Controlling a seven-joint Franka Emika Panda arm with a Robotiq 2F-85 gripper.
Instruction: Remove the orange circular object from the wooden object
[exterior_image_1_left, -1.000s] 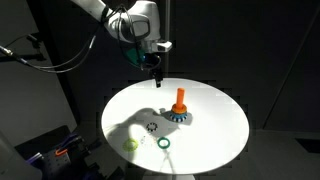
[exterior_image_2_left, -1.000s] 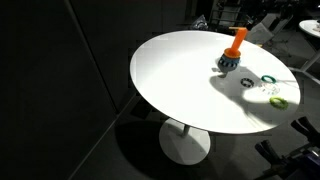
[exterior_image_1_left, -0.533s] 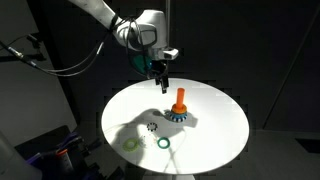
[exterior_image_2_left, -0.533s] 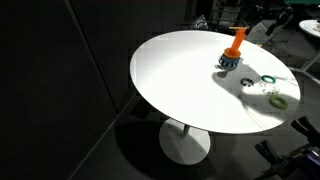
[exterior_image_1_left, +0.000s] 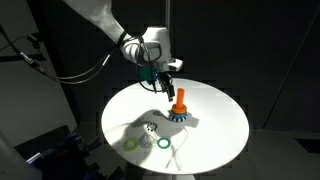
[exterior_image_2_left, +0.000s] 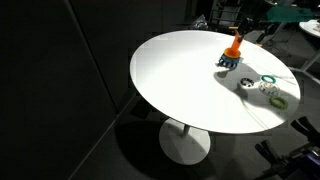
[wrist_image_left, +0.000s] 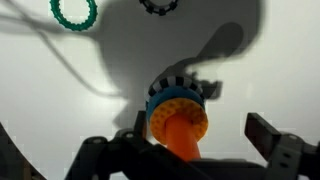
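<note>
The fingers (wrist_image_left: 268, 135) are spread as wide as they go and hold nothing; in the wrist view one dark finger stands at each side of the picture's lower edge, with the peg's stack in the open gap between them and touching neither. In an exterior view the fingers (exterior_image_1_left: 166, 83) hang in the air just left of the peg's top and a little below it, clear of the tabletop (exterior_image_1_left: 220, 130).

The orange circular object (wrist_image_left: 160, 118) sits around the wooden object (wrist_image_left: 182, 142), an upright orange-brown peg, low on its shaft. Right under it lies a blue toothed ring (wrist_image_left: 178, 94), also around the peg, resting on the tabletop. In both exterior views the stack stands toward the far side of the round white tabletop (exterior_image_2_left: 170, 80), the wooden object (exterior_image_1_left: 181, 95) rising out of the orange circular object (exterior_image_1_left: 180, 106).

Nearer on the tabletop, well apart from the peg, lie a green ring (exterior_image_1_left: 163, 143), a pale yellow ring (exterior_image_1_left: 132, 143) left of it, and a small dark toothed piece (exterior_image_1_left: 150, 127) between them and the peg
</note>
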